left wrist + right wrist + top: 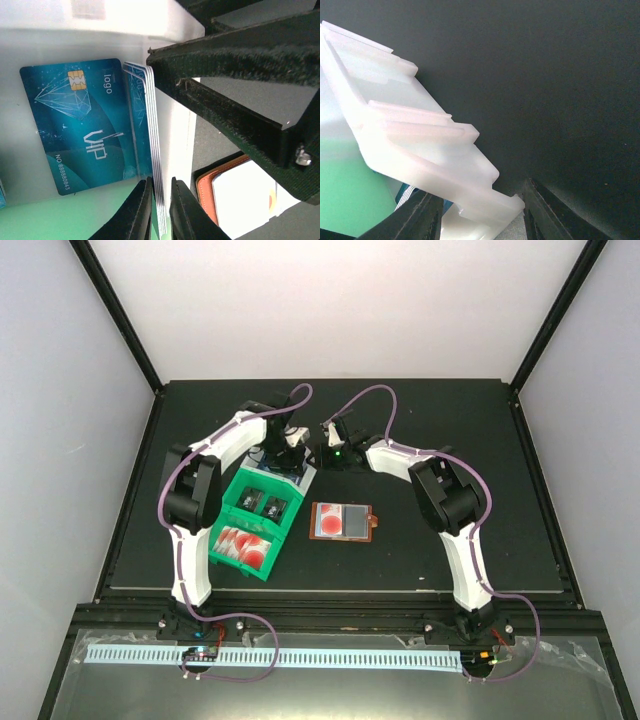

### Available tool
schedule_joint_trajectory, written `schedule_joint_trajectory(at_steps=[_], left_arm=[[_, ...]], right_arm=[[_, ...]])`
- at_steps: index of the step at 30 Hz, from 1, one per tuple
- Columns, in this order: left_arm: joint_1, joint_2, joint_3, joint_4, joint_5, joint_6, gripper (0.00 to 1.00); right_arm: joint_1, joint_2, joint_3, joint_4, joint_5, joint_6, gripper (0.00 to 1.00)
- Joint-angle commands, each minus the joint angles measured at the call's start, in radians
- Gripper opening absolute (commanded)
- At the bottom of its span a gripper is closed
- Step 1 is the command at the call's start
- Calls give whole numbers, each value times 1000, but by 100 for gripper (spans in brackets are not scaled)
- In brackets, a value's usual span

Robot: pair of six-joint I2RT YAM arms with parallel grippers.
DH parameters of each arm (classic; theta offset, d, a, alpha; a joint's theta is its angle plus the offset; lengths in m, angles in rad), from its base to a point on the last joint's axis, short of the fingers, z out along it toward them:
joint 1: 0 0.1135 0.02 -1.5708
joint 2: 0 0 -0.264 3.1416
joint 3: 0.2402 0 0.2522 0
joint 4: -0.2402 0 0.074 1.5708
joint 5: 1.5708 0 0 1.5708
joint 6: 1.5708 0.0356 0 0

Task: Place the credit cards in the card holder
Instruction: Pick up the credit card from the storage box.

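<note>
Nearest the lens of the left wrist camera, the left gripper [161,181] has its fingers drawn narrow. We see them on either side of the lower edge of the upright blue cards [149,125], which lean against the white wall of the tray [292,527]. A flat blue card [82,125] lies face up just beside them in the same compartment, the one farthest from the arm bases.

From above, the middle compartment holds black cards [260,504]. The nearest compartment holds red-and-white cards [243,545].

The card holder [358,521] lies open on the black table [450,420], just to the right of the tray and apart from it. We see a red card in its left pocket.

The right gripper [481,190] sits at the tray's far right corner. Its fingers stand moderately apart, and the white corner lip fills the gap from finger to finger.
</note>
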Motion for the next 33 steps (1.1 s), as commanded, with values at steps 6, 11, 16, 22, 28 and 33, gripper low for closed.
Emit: schedule_joint_trajectory(at_steps=[6,11,16,22,28,33], left_arm=[[-6,-14,57,-40,6,16,12],[-6,6,64,-30,-7,10,29],[-8,56,84,-13,-12,7,37],[-21,99,105,-26,-11,25,34],[-21,90,102,-25,-8,29,27],[-21,65,107,-36,7,23,21]], right_arm=[[-10,6,-3,-49,72,2,44],[-10,8,-3,-49,70,2,44],[-10,11,-6,-51,71,4,44],[-11,6,-6,-50,76,6,44],[-12,5,-7,-50,75,6,44],[-11,3,-9,-50,78,6,44]])
